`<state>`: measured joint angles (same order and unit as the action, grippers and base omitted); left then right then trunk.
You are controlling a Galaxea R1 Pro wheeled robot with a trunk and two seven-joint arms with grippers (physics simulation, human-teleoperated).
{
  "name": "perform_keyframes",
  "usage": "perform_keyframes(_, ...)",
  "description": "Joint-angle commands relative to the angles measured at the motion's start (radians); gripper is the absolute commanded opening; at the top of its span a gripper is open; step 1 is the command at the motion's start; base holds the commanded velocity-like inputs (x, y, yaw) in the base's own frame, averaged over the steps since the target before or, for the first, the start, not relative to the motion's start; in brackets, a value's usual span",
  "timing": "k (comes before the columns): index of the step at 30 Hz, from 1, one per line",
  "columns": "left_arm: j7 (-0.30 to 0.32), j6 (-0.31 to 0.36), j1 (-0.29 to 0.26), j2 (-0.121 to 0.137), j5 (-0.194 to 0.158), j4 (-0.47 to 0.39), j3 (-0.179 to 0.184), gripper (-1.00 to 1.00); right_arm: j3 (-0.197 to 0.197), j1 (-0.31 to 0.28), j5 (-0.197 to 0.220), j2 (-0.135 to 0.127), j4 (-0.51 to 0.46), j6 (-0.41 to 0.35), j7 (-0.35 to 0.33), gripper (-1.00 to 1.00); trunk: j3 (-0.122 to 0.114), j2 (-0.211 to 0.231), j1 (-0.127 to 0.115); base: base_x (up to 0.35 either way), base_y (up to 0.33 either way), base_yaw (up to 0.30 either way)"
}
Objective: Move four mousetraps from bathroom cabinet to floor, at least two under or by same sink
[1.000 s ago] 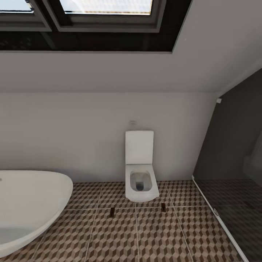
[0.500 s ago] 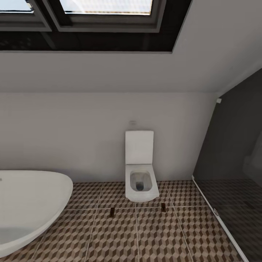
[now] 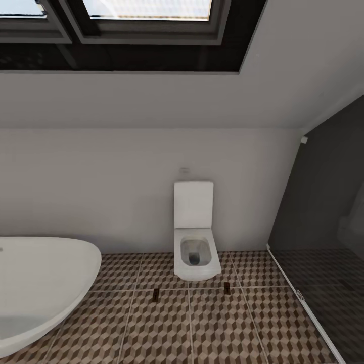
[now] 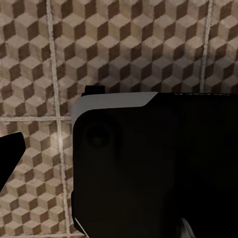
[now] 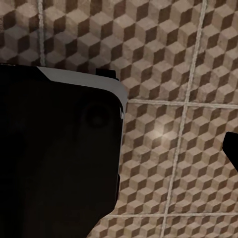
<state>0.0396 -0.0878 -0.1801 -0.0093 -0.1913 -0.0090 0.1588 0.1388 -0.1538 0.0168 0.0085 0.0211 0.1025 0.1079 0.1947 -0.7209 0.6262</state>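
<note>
Two tiny dark-brown mousetraps lie flat on the cube-patterned bathroom floor (image 3: 217, 328) in the head view. One mousetrap (image 3: 155, 294) is in front of the toilet to its left, the other (image 3: 227, 287) just off the toilet's right front corner. The cabinet and the sink are out of view. In the left wrist view one dark fingertip (image 4: 10, 153) hangs over the bathroom floor (image 4: 124, 49). In the right wrist view another dark fingertip (image 5: 233, 148) shows above the tiles (image 5: 163, 59). I see nothing held by either.
A white toilet (image 3: 194, 247) stands against the far wall, with an oval white bathtub (image 3: 40, 283) at the left. A dark glass shower screen (image 3: 323, 212) closes off the right. My own black body with grey trim (image 4: 148, 163) (image 5: 54, 148) shows in both wrist views.
</note>
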Motion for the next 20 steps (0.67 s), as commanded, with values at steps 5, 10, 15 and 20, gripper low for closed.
perform_keyframes(5, 0.001, -0.004, -0.001, 0.001, -0.010, 0.001, 0.009, 1.00, 0.006, -0.001, 0.005, 0.002, 0.002, 0.003, 0.004, 1.00, 0.001, -0.001, 0.000, 0.000, 0.000, 0.000)
perform_keyframes(10, 0.000, -0.004, -0.001, 0.001, -0.010, 0.001, 0.010, 1.00, 0.007, -0.001, 0.005, 0.001, 0.002, 0.003, 0.004, 1.00, 0.001, -0.001, 0.000, 0.000, 0.000, 0.000)
perform_keyframes(15, 0.000, -0.004, -0.001, 0.002, -0.011, 0.001, 0.011, 1.00, 0.008, -0.001, 0.004, -0.002, 0.002, 0.003, 0.004, 1.00, 0.001, -0.001, 0.000, 0.000, 0.000, 0.000)
perform_keyframes(20, -0.001, -0.004, -0.001, 0.002, -0.011, 0.001, 0.011, 1.00, 0.010, -0.001, 0.002, -0.005, 0.002, 0.004, 0.004, 1.00, 0.001, -0.001, 0.000, 0.000, 0.000, 0.000)
